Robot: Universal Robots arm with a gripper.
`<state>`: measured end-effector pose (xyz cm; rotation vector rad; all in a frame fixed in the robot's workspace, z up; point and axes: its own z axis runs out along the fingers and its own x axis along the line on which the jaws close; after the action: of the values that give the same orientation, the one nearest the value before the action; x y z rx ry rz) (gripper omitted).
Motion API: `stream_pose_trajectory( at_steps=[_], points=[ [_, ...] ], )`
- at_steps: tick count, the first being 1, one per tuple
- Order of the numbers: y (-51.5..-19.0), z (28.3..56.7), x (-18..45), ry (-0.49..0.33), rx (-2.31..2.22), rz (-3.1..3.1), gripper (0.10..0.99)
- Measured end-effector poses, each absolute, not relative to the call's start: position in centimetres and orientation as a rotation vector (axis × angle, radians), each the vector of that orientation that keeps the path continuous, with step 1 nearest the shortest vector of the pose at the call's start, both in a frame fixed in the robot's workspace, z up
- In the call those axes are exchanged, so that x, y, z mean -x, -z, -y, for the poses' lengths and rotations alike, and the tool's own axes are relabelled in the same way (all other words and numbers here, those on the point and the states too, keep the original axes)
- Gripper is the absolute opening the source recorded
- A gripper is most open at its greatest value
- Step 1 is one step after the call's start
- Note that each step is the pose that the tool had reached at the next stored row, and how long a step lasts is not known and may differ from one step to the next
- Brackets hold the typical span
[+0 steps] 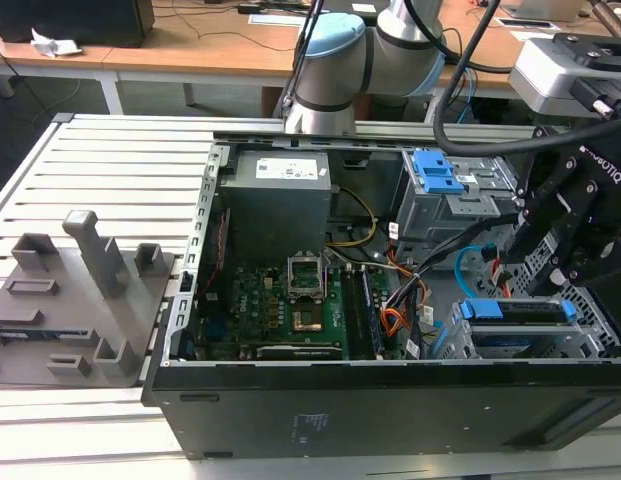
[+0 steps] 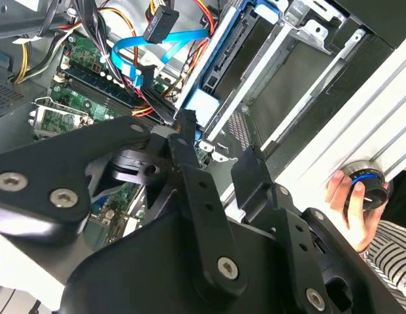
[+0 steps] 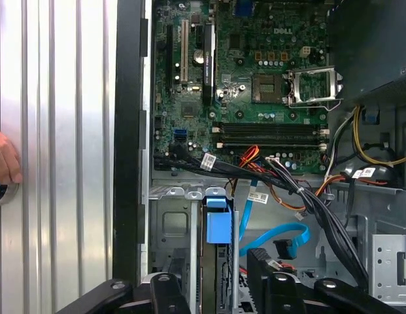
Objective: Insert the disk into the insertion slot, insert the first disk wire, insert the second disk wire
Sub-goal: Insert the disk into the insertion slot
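Black two-fingered end effector pointing down into an open desktop computer case, its fingers apart with nothing gripped between them. It is poised just above the drive bays at the case's corner on the exterior view's right. The Universal Robots arm rises from behind the case and bends over it.

Below the fingers, the disk sits in the insertion slot, standing on edge. Its blue carrier handle faces the motherboard and its long axis runs along the case's near wall. The second disk wire curls in a loop just beside the disk, and the first disk wire runs near one fingertip. Whether either is plugged in cannot be told.

The case lies on its side on a slatted aluminium bench, with a grey fixture block on the exterior view's left. A person's hand rests on a blue-ringed knob at the bench edge. Wooden desks stand behind
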<state>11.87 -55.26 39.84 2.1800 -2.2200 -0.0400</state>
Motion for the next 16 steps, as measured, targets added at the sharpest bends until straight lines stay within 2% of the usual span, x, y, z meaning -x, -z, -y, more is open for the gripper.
stream_pose_trajectory(
  at_steps=[2,3,4,5,6,12,16],
  points=[
    [-39.8,55.3,-11.9,0.040,-2.180,2.220,0.357],
    [-39.8,55.3,-11.9,0.040,-2.180,2.220,0.357],
    [-39.8,55.3,-11.9,0.040,-2.180,2.220,0.294],
    [-39.8,55.3,-11.9,0.040,-2.180,2.220,0.176],
    [-39.8,55.3,-11.9,0.040,-2.180,2.220,0.114],
    [-39.8,55.2,-12.7,0.043,-2.179,2.219,0.106],
    [-38.4,55.2,-13.8,0.051,-2.175,2.214,0.106]
  ],
)
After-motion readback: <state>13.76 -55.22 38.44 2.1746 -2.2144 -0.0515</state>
